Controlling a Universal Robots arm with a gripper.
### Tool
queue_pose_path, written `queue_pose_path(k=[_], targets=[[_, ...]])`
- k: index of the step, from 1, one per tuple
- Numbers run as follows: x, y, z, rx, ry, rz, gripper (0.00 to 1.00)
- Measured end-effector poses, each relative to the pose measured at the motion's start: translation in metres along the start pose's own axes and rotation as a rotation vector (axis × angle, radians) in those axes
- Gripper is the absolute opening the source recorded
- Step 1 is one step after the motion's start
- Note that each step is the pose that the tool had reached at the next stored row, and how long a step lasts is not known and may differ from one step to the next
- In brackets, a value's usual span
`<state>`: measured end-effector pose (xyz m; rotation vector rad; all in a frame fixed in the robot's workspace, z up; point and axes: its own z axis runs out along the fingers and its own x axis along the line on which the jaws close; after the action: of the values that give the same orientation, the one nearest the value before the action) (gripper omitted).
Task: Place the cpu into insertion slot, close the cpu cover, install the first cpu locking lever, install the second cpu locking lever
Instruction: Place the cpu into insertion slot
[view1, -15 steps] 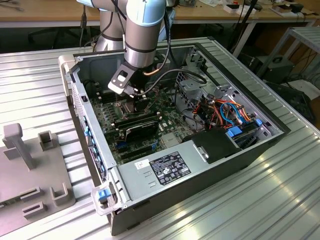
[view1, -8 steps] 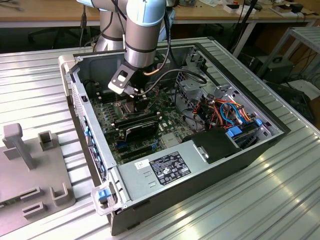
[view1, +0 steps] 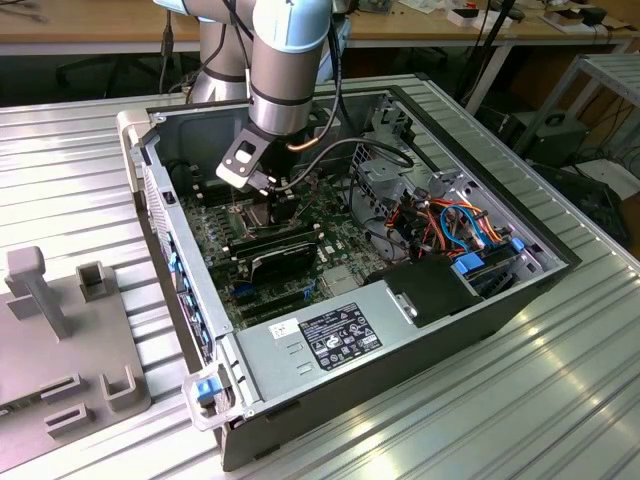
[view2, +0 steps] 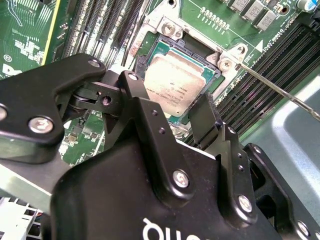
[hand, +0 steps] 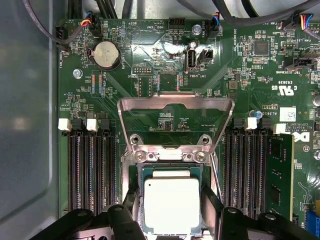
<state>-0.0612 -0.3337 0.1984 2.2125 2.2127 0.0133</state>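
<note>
Open computer case (view1: 160, 200) lay on the ribbed table (view1: 520, 400), with the arm reaching down into its far part, toward the exterior view's left. The cpu (hand: 171, 202) sat flat in the insertion slot (view2: 190, 50), metal face up. The gripper (view2: 170, 107) hung directly over it; whether the jaws pinched the chip or stood released could not be told. The cpu cover (hand: 175, 102) stood swung open, tilted up off the motherboard (hand: 165, 65) just beside the slot. A thin lever rod (view2: 280, 90) stood unlatched beside the socket.
</note>
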Motion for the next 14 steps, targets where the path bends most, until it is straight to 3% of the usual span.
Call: queue_pose_path(k=[14], targets=[[0.0014, 0.0000, 0.0000, 0.0000, -0.0003, 0.021, 0.62]])
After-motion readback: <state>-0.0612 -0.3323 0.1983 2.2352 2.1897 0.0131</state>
